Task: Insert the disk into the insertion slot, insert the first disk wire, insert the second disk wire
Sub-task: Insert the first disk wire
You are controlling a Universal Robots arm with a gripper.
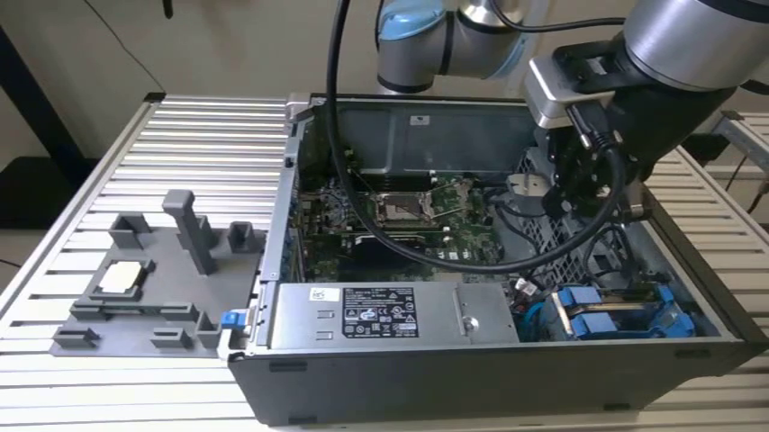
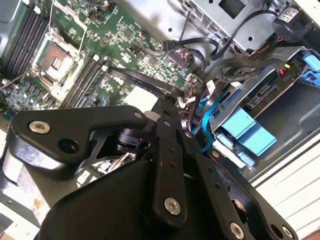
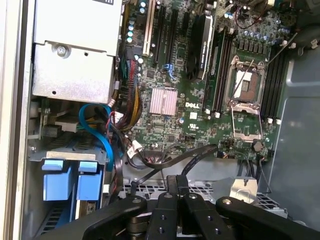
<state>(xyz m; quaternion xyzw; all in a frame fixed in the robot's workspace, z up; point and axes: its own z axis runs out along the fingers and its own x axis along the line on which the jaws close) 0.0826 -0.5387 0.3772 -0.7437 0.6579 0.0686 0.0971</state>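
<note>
The disk [image 1: 597,322] sits in the insertion slot [image 3: 67,156], just beside the power supply box [image 1: 373,315] on the exterior view's right. The blue tabs of its frame and the disk's edge with its dark connectors show at the slot's mouth; the grey metal of the cage hides much of its body. A blue wire [image 2: 204,120] curves past the slot's edge, between the slot and the power supply box; its ends cannot be made out.

The gripper [image 3: 176,179] hangs inside the computer case [image 1: 481,378], farther back than the power supply box and towards the exterior view's right, above the cage. Its fingers are drawn narrow, side by side. A flat black wire [image 3: 200,157] runs from the green circuit board [image 3: 170,135] straight to their tips and looks pinched there.

The circuit board lies on the case floor just behind the power supply box. The arm [image 1: 697,36] reaches in from above, over the case wall on the exterior view's right.

The case stands on a ribbed metal worktop [image 1: 193,144]. Outside the case, well to the exterior view's left of the power supply box, a grey tray [image 1: 132,243] with upright posts rests on the worktop.
</note>
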